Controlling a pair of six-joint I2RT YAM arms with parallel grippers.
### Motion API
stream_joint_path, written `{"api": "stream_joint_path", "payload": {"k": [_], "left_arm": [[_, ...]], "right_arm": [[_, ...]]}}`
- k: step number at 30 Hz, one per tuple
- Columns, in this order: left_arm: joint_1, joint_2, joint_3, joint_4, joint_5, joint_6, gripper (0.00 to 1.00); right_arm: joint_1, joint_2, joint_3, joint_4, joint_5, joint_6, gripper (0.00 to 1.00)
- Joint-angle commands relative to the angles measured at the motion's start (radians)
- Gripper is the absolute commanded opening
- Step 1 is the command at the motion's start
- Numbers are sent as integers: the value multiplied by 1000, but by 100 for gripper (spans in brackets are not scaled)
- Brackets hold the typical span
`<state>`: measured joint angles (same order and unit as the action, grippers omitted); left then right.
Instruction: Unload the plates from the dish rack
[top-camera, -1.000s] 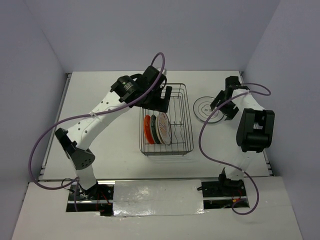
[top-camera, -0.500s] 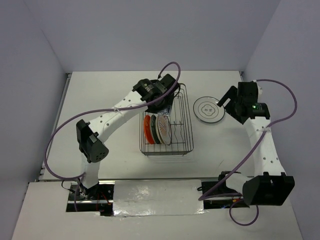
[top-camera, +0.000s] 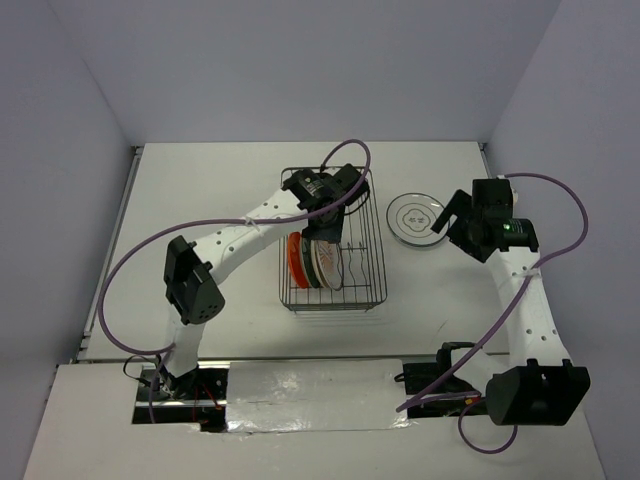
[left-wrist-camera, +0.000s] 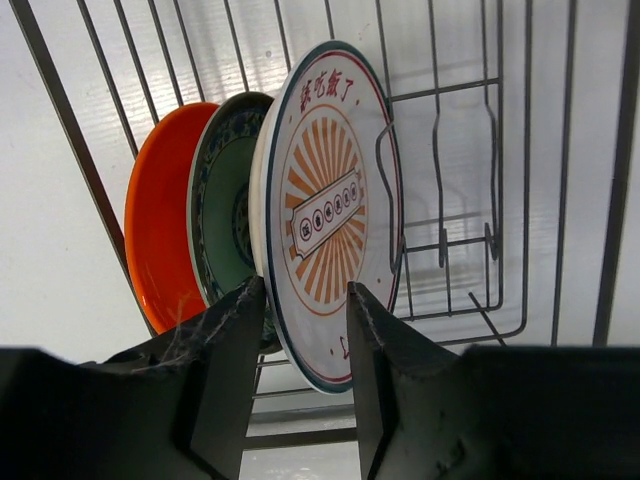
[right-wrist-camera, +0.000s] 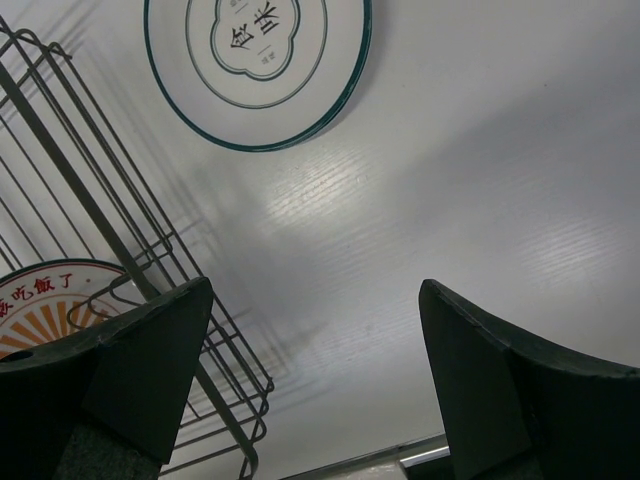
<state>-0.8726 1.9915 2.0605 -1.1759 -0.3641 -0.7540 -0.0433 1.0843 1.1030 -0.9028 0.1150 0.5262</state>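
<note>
Three plates stand on edge in the dish rack (top-camera: 366, 205): an orange-red one (left-wrist-camera: 160, 240), a dark green one (left-wrist-camera: 228, 215) and a white one with an orange sunburst centre (left-wrist-camera: 330, 200). My left gripper (left-wrist-camera: 305, 290) reaches down into the rack (left-wrist-camera: 560, 150), its fingers (left-wrist-camera: 235, 340) closing on both sides of the sunburst plate's near rim. From above, the left gripper (top-camera: 323, 224) is over the plates (top-camera: 310, 260). A grey-ringed plate (right-wrist-camera: 258, 60) lies flat on the table right of the rack. My right gripper (right-wrist-camera: 315, 290) hangs open and empty above bare table beside it.
The right part of the rack (top-camera: 362, 255) holds only prong dividers. The rack's corner (right-wrist-camera: 120, 240) is close on the right gripper's left. The table's back edge and grey walls (top-camera: 300, 70) enclose the space. Purple cables loop off both arms.
The left arm has moved down and right into the rack and its jaws have narrowed around the sunburst plate. The right arm swung outward, then stayed near the grey-ringed plate.
</note>
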Motion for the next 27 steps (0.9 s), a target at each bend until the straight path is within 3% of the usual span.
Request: {"api": "stream_joint_path", "payload": {"k": [1,9,19,20,21,27], "left_arm": [[-6,16,-10,1,-21,-44,49],[-11,24,-7,-7,-16,-62,22],[-25,44,-3,13,14,-68,16],[-25,44,-2,12,13,-68,4],[-26,47,4,1,10,-68,0],[-32,44,113,-79,-48,-94,0]], "right_arm": [[3,-27,1,-5,-8,-23,91],[3,-38,24,-16,-12,-35,91],[5,-40,29,-21,-26,-38,91],[3,-44,31,-21,-28,-38,91],[3,-47,29,-21,-29,-37,91],[3,-54,23,-18,-51,-29,91]]}}
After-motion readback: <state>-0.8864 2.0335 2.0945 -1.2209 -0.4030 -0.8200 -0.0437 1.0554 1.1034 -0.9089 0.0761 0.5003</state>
